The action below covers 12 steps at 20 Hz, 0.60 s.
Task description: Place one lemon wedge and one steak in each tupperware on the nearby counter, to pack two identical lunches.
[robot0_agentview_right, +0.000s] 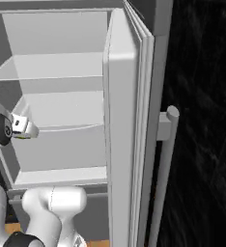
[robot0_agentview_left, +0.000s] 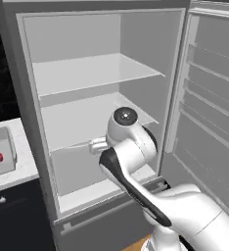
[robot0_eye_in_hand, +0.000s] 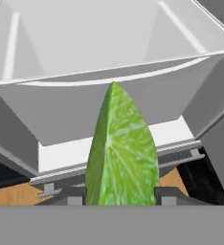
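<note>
While clamped between the gripper (robot0_eye_in_hand: 121, 196) fingers in front of the open fridge (robot0_agentview_left: 102, 73), lemon wedge (robot0_eye_in_hand: 121, 153) in transit; tupperware (robot0_agentview_left: 1, 154) on the counter (robot0_agentview_left: 26, 169) at far left, contents partly visible; steak loading and second wedge judged outstanding.

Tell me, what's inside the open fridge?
White shelves and a drawer, with nothing seen on them. The gripper holds a green wedge in front. The arm hides the lower part.
</note>
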Available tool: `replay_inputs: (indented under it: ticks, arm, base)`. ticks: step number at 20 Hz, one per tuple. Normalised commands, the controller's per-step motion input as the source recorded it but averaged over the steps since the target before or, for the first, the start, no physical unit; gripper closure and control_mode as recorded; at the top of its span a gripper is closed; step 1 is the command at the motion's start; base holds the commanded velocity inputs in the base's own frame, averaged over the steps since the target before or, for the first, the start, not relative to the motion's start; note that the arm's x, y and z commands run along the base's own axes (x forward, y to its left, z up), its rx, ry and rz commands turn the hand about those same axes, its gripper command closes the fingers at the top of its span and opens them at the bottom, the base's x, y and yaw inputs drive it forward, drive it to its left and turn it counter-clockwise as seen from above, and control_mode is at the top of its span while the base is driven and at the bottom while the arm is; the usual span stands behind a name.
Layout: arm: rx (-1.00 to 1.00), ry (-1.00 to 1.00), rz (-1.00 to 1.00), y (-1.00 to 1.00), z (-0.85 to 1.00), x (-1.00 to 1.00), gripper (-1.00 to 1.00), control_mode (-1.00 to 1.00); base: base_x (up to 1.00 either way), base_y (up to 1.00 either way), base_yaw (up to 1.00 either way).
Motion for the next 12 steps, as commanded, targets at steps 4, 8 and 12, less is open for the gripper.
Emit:
replay_inputs:
  ticks: [4, 8, 12]
  arm:
    - [0.00, 0.00, 0.00, 0.00, 0.00, 0.00, 1.00, 1.00]
    - [0.00, 0.00, 0.00, 0.00, 0.00, 0.00, 1.00, 1.00]
    - [0.00, 0.00, 0.00, 0.00, 0.00, 0.00, 1.00, 1.00]
  base:
    - [-0.76, 1.00, 0.29]
    - [-0.08, 1.00, 0.27]
    - [0.10, 1.00, 0.20]
